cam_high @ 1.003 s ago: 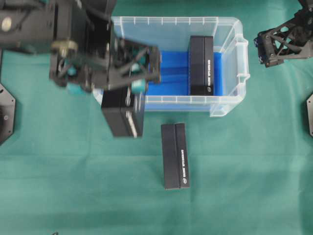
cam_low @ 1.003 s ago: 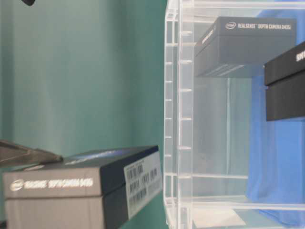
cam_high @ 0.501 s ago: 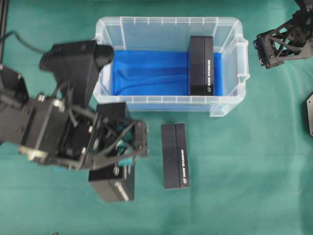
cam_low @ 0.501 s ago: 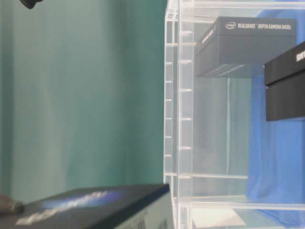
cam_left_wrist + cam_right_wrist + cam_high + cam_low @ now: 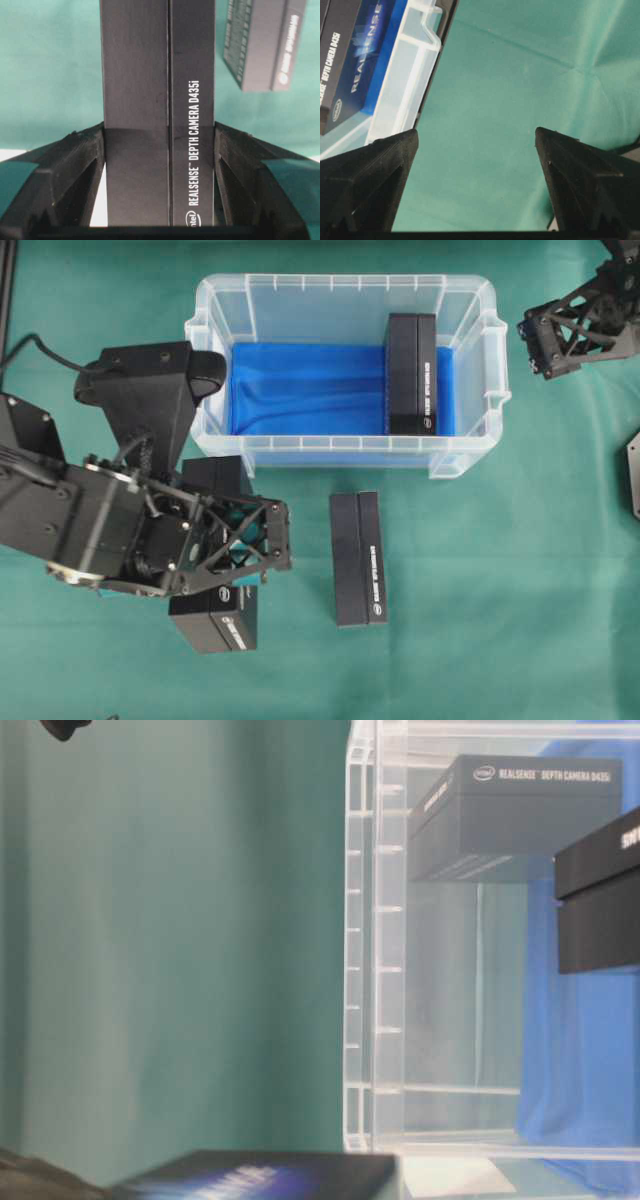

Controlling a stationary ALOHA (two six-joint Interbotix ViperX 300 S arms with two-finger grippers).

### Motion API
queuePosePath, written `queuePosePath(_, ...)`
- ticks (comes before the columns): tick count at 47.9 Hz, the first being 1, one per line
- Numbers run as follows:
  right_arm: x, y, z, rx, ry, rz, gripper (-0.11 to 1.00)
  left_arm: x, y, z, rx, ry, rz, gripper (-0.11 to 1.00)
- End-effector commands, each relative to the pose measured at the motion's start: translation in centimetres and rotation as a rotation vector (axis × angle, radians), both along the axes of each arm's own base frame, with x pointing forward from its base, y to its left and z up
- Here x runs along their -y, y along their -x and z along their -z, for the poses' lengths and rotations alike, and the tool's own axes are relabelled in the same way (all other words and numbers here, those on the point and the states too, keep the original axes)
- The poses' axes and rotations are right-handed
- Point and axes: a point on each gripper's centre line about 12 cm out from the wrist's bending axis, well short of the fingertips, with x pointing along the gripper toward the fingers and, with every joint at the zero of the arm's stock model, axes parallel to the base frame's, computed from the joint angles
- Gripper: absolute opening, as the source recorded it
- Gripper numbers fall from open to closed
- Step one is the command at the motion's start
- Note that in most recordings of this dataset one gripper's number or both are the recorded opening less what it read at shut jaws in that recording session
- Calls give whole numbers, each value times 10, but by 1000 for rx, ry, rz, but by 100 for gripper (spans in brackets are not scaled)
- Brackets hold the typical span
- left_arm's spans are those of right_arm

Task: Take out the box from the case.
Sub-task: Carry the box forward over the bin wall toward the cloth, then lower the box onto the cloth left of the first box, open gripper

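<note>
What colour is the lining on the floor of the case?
Bright blue lining, seen best in the overhead view through the clear case.

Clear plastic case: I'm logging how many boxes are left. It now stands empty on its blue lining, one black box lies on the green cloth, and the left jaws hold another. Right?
Not quite. The clear plastic case is not empty: the overhead view shows one black box inside on the blue lining. The rest holds: one black box lies on the green cloth, and the left gripper holds another.
</note>
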Motion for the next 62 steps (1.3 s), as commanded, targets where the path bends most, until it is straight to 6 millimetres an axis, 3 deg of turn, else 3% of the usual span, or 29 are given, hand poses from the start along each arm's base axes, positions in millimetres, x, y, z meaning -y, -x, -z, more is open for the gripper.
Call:
queuePosePath(1, 1, 0, -4, 16, 8, -1, 92, -6, 9, -12, 33, 3, -7, 61)
queuePosePath(38, 2, -1, -3, 9, 3, 7, 92, -8, 5, 142, 17, -34, 41, 61)
queuePosePath(47, 1, -1, -3, 9, -2, 8, 92, -5, -6, 156, 51, -21, 50, 61)
queuePosePath(62, 1, -1, -2, 8, -5, 8, 92, -9, -1, 159, 45, -16, 43, 61)
